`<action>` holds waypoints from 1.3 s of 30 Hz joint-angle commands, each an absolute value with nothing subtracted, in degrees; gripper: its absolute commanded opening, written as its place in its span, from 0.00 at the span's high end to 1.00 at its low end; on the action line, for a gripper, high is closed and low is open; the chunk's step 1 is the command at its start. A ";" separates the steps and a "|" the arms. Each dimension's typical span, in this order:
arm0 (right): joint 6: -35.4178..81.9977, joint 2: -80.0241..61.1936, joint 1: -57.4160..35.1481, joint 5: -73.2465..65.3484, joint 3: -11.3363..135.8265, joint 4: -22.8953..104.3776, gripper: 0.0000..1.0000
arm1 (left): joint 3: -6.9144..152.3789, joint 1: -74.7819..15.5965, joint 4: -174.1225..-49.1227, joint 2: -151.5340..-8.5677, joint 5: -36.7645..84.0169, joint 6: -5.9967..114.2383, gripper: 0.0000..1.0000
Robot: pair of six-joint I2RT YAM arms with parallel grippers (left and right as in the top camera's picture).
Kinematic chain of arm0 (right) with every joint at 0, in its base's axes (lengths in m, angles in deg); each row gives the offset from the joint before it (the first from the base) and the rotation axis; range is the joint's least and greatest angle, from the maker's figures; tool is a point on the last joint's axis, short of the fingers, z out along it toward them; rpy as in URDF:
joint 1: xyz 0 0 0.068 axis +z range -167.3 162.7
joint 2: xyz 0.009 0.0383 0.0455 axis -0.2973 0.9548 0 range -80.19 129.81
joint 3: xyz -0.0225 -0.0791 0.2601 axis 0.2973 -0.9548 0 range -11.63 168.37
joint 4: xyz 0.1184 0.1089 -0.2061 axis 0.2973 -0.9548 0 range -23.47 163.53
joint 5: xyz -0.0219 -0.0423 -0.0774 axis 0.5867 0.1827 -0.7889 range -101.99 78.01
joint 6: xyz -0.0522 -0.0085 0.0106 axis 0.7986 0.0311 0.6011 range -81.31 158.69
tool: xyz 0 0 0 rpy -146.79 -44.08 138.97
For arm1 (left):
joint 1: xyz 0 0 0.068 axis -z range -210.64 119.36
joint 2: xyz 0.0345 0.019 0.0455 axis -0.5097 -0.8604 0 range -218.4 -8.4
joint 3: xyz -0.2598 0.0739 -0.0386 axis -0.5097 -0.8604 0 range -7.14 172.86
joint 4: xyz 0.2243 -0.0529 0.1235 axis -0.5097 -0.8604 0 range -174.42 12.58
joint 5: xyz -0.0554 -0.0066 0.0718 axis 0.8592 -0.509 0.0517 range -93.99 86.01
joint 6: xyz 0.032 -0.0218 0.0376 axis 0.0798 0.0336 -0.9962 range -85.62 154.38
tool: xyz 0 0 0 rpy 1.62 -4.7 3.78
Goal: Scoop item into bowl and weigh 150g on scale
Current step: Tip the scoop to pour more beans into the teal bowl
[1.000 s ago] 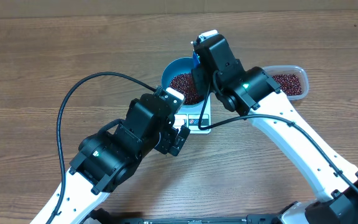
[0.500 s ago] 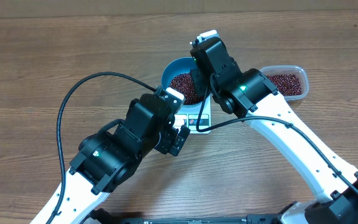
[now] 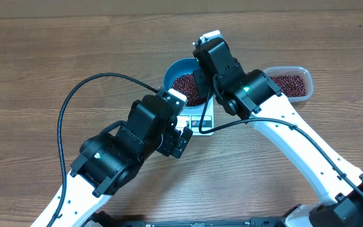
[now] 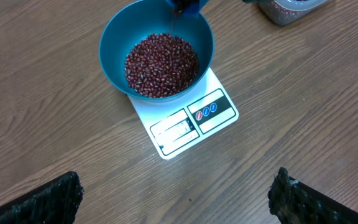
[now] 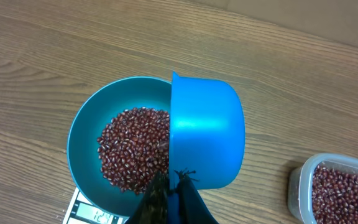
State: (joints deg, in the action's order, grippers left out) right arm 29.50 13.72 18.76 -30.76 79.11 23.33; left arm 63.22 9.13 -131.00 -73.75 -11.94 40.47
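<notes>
Diagonally set, the scale [image 4: 213, 93] points its display away from the bowl [image 4: 114, 37]

Overhead: looks down at a slant from high above the surface [image 3: 36, 57], far enough off to take in both arms whole. Left wrist: rides behind the left gripper [image 4: 176, 202], tilts steeply down and ahead past its spread fingertips [image 4: 48, 202], at middling range from the bowl [image 4: 114, 43] and scale [image 4: 219, 118] in front. Right wrist: sits above the right gripper [image 5: 174, 199], peers down from much closer, scoop [image 5: 207, 137] just ahead of the fingers filling mid-frame. Shares bowl, beans [image 5: 129, 149] and scale across all three views; catches the tub [image 5: 303, 180] off to the right of each gripper too.
</notes>
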 commanded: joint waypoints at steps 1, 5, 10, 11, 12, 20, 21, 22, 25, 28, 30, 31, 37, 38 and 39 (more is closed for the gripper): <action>28.36 12.28 19.08 -32.61 80.86 23.77 0.96 | 62.59 9.04 -130.98 -73.99 -11.24 41.24 0.01; 28.19 12.28 19.08 -32.77 80.86 23.77 0.96 | 62.59 9.04 -130.98 -73.99 -11.24 41.24 0.01; 27.97 12.28 19.94 -32.77 80.86 23.79 0.96 | 62.59 9.04 -130.98 -73.99 -11.24 41.26 0.00; 27.97 12.28 20.24 -32.88 80.86 23.81 0.96 | 62.59 9.04 -130.98 -73.99 -11.24 41.26 0.00; 27.95 12.28 20.57 -32.99 80.86 23.88 0.96 | 62.59 9.04 -130.98 -73.99 -11.24 41.26 0.00; 27.66 12.28 21.33 -34.36 80.86 24.38 0.96 | 62.59 9.04 -130.98 -73.99 -11.24 41.26 0.01; 27.46 12.28 21.33 -35.11 80.86 24.38 0.96 | 62.59 9.04 -130.98 -73.99 -11.24 41.24 0.00; 27.42 12.28 21.33 -35.39 80.86 24.38 0.96 | 62.59 9.04 -130.98 -73.99 -11.24 41.26 0.00; 27.09 12.28 21.33 -35.63 80.86 24.36 0.96 | 62.59 9.04 -131.00 -73.99 -11.24 41.26 0.01; 26.68 12.28 21.33 -36.13 80.86 24.49 0.96 | 62.59 9.04 -130.98 -73.99 -11.24 41.26 0.01; 26.68 12.28 21.33 -35.94 80.86 24.60 0.96 | 62.59 9.04 -130.98 -73.99 -11.24 41.26 0.00; 26.70 12.28 21.49 -35.91 80.86 24.58 0.96 | 62.59 9.04 -131.00 -73.99 -11.24 41.26 0.00; 28.82 12.28 23.13 -35.94 80.86 23.55 0.96 | 62.59 9.04 -130.98 -73.99 -11.24 41.26 0.00; 29.41 12.28 23.28 -35.91 80.86 23.55 0.96 | 62.59 9.04 -131.00 -73.99 -11.24 41.26 0.01; 29.58 12.28 23.37 -35.94 80.86 23.57 0.96 | 62.59 9.04 -130.98 -73.99 -11.24 41.24 0.00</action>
State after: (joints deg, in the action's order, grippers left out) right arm 28.08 13.72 22.41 -34.95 79.11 23.38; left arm 63.22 9.13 -131.00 -73.75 -11.94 40.45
